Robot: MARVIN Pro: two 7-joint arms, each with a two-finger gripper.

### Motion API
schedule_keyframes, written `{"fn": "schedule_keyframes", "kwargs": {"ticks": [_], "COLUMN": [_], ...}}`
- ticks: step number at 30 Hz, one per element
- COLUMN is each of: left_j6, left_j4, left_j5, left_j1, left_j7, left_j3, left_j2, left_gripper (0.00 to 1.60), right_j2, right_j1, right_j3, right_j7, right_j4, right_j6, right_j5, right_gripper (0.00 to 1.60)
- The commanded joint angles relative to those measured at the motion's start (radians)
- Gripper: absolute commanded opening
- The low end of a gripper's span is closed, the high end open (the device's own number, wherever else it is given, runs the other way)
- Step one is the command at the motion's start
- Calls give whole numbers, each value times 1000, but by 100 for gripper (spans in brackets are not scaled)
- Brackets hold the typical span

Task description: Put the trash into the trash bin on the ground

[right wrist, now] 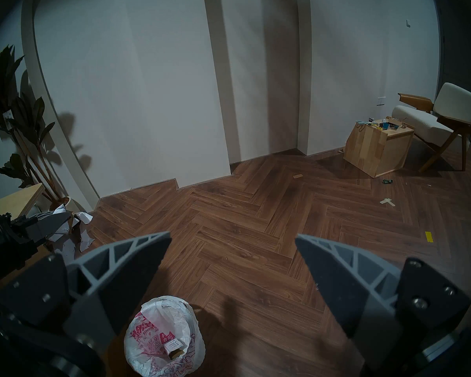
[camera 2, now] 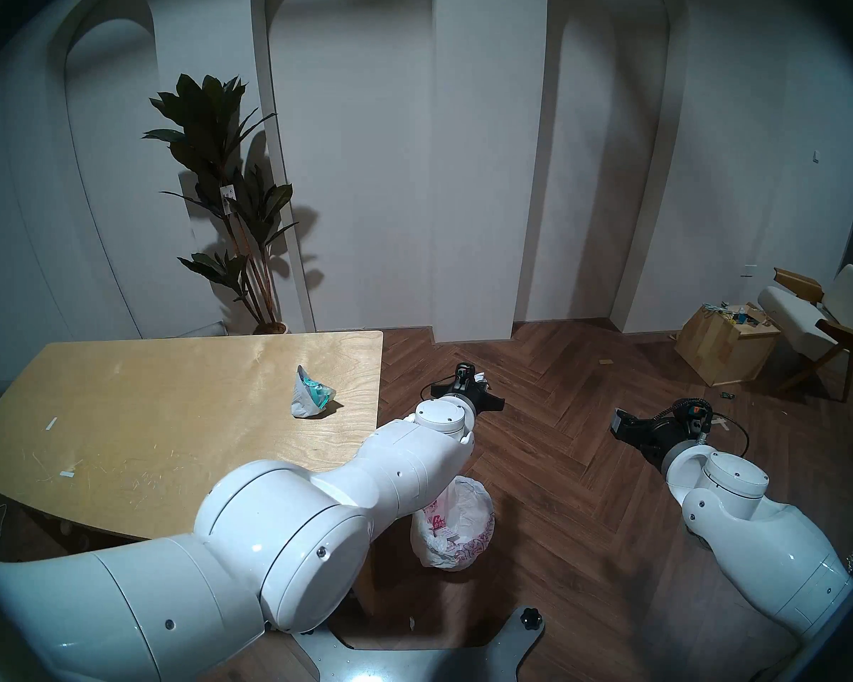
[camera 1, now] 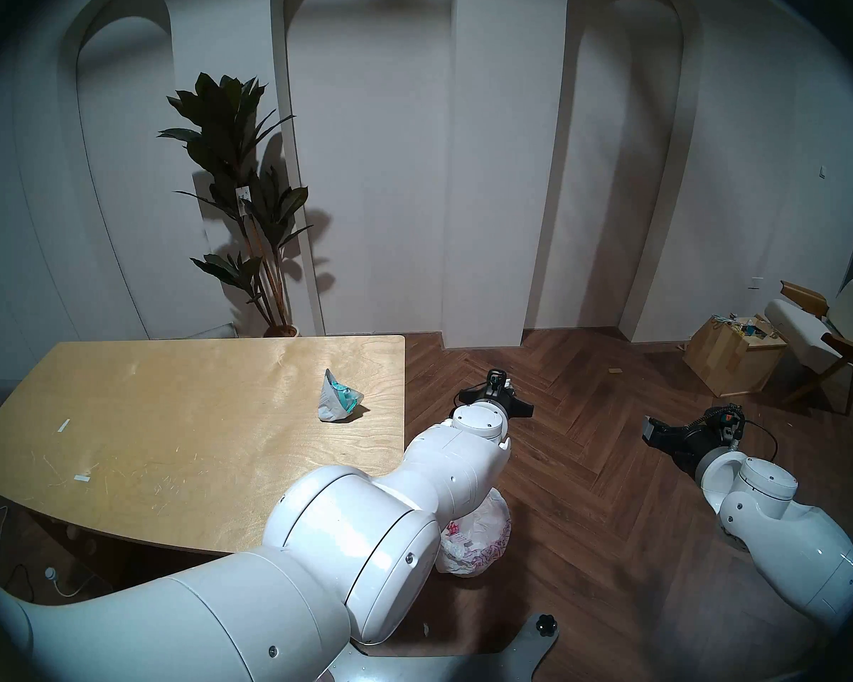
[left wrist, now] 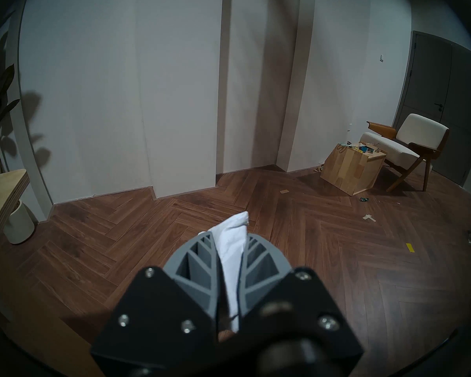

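Observation:
My left gripper (left wrist: 230, 235) is shut on a crumpled white paper wad (left wrist: 233, 259), held over the floor just past the table's right edge. From the right wrist view the same torn white paper (right wrist: 65, 226) hangs from it. The trash bin (camera 1: 481, 543), lined with a white bag printed in red-pink, stands on the floor under my left forearm. A small cardboard box (right wrist: 173, 346) lies inside it. A crumpled wrapper with teal print (camera 1: 338, 395) rests on the table (camera 1: 168, 445). My right gripper (right wrist: 233, 246) hangs open and empty over the floor, to the right of the bin.
Two small white tape strips (camera 1: 63, 425) lie near the table's left side. A potted plant (camera 1: 247, 198) stands behind the table. A wooden cube box (camera 1: 730, 356) full of clutter and a chair (camera 1: 828, 341) stand at the far right. Small scraps dot the floor there.

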Motion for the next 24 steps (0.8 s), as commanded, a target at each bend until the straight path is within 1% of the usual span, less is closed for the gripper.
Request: {"fn": "schedule_keyframes", "kwargs": {"ticks": [1, 24], "left_j6": [-20, -33], "left_j4": [-4, 11], "left_j5": [0, 2], "left_j1": [-35, -44], "left_j7": [-6, -7], "left_j3": [-2, -4], "left_j2": [12, 29], "left_gripper": [0, 0], "right_j2": [0, 0], "right_j1": [5, 5], "right_j3": [9, 9], "right_j7": [-2, -1], "right_j4": [-9, -9], "right_j6": [-4, -4], "right_j5": [2, 2], "right_gripper": [160, 160]}}
